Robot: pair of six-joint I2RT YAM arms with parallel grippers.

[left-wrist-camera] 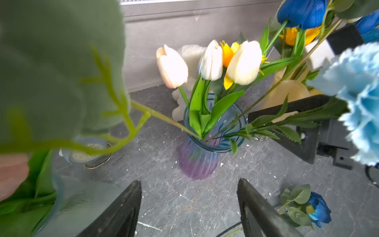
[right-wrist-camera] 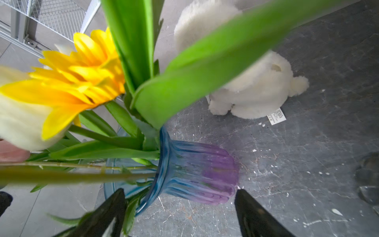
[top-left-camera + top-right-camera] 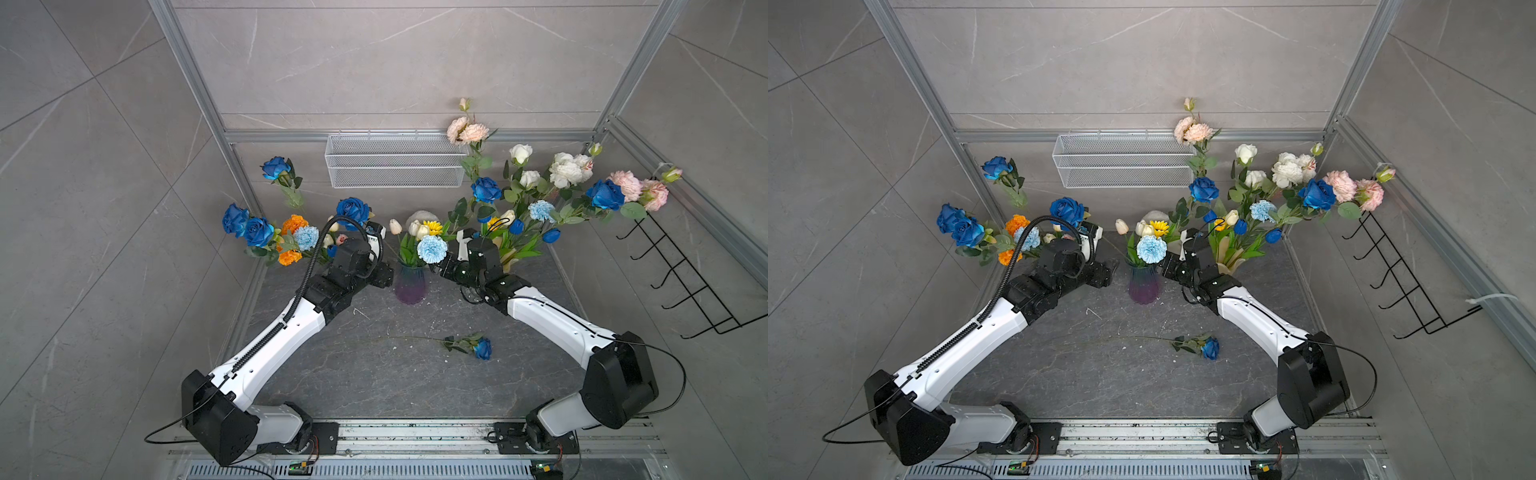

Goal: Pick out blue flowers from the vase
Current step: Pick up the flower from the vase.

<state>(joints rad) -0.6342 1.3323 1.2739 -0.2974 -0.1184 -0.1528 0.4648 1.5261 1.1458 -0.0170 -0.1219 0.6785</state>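
My right tool (image 2: 180, 190), apart, points at the vase (image 2: 205, 174), probably to steady it; my left tool (image 1: 189, 180), also apart, faces its pale-blue carnation (image 1: 359, 92).

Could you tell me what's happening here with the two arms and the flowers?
Both arms are reaching in at the blue-and-purple vase in the middle. One blue rose already lies on the table. A pale blue carnation is still in the vase. The left gripper and right gripper are both open, holding nothing.
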